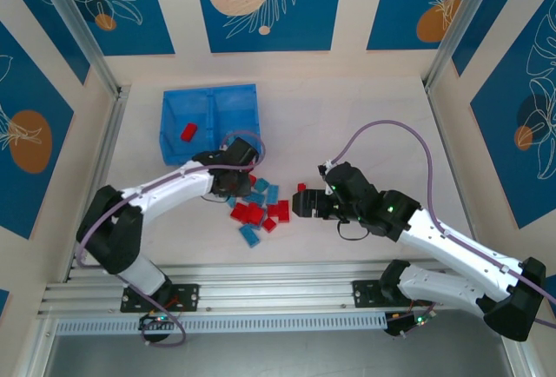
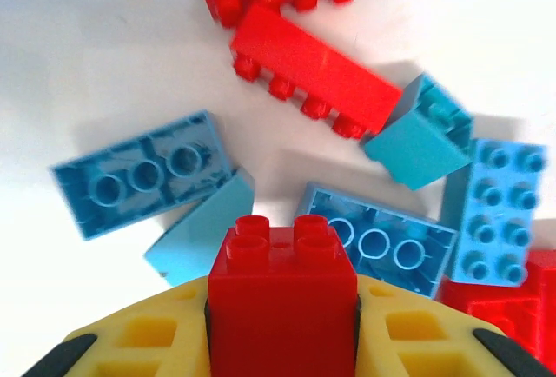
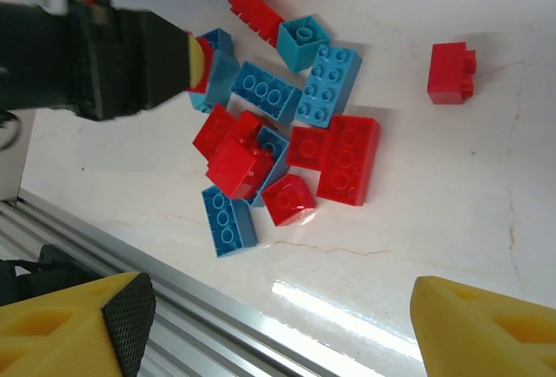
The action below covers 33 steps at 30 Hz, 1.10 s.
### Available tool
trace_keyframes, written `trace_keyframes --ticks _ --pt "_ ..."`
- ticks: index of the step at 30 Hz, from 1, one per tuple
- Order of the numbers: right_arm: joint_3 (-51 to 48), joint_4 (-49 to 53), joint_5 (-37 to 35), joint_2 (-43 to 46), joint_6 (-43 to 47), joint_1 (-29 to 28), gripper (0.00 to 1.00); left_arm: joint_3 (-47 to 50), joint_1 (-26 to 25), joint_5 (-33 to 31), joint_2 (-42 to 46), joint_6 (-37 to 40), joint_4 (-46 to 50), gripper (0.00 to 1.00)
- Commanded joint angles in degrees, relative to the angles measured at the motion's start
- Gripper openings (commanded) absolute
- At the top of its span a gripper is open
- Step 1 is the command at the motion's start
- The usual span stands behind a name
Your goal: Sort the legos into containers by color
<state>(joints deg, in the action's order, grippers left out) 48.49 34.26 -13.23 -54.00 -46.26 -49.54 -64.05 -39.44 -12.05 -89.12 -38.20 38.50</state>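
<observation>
One small bright-red four-stud plastic brick point(image 2: 282, 294) is pinched in my L gripper point(image 2: 282, 338) at the lego pile point(image 1: 261, 210) edge, blue two-compartment plastic tray point(image 1: 236, 121) just beyond, far-left, nearest this arm; R gripper point(image 3: 278, 316) hangs open, empty.

No legible text, label, brand or number was noted. Stud tops of the red square plastic brick point(image 2: 282, 294) were checked close up: no lettering resolved. The bright blue two-compartment plastic tray point(image 1: 234, 121) was found unmarked.
</observation>
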Motion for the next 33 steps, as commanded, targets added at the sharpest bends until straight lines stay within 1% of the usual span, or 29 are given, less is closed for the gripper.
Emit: trace_keyframes --ticks 1,3,5,8,10,12,15,19,21,24,26,28,30,33 --pt "0.57 -0.51 0.14 0.88 0.22 -0.38 0.79 -6.06 1.97 -6.84 5.11 4.49 4.16 0.27" --pt "0.53 -0.33 -0.45 0.97 0.05 -0.38 0.79 -9.24 4.52 -9.49 5.64 7.16 5.36 0.27" --pt "0.3 -0.42 -0.69 0.92 -0.04 -0.31 0.79 -12.19 8.36 -10.52 5.09 9.72 5.45 0.27" --pt "0.12 -0.42 -0.82 0.92 0.07 -0.38 0.79 -16.74 15.84 -10.71 2.26 12.38 5.4 0.27" --pt "-0.08 -0.33 -0.96 1.13 0.07 -0.38 0.79 -19.7 20.68 -11.04 -0.6 13.52 4.52 0.26" --pt "-0.31 -0.24 -1.02 1.42 0.03 -0.38 0.79 -22.56 24.0 -11.96 -3.97 14.62 3.18 0.25" --pt "-0.68 -0.15 -1.05 2.0 0.11 -0.25 0.79 -28.09 27.42 -11.26 -12.31 16.91 1.66 0.25" --pt "-0.77 -0.01 -0.74 2.85 0.12 -0.34 0.79 -38.49 30.5 -6.55 -25.32 17.85 4.55 0.27" --pt "-0.72 0.45 -0.79 3.26 -0.21 -0.38 0.79 -41.38 31.4 -3.42 -29.09 17.55 4.62 0.29" --pt "-1.01 1.04 -0.74 3.99 -0.83 -0.58 0.79 -43.11 31.88 -1.4 -31.99 17.65 3.57 0.4" --pt "-1.22 1.33 -0.82 4.57 -1.15 -0.57 0.79 -43.64 31.97 -1.39 -32.39 17.38 4.12 0.49" --pt "-1.67 1.27 -1.14 5.09 -1.37 -0.64 0.79 -42.75 31.98 -1.22 -31.0 16.98 4.08 0.54" --pt "-1.98 0.91 -1.59 4.97 -1.21 -0.65 0.79 -41.03 31.97 -0.97 -28.32 16.19 3.96 0.57" --pt "-2.08 -0.67 -2.15 3.77 -0.38 -0.56 0.79 -36.79 31.93 1.09 -21.71 14.51 2.67 0.58"
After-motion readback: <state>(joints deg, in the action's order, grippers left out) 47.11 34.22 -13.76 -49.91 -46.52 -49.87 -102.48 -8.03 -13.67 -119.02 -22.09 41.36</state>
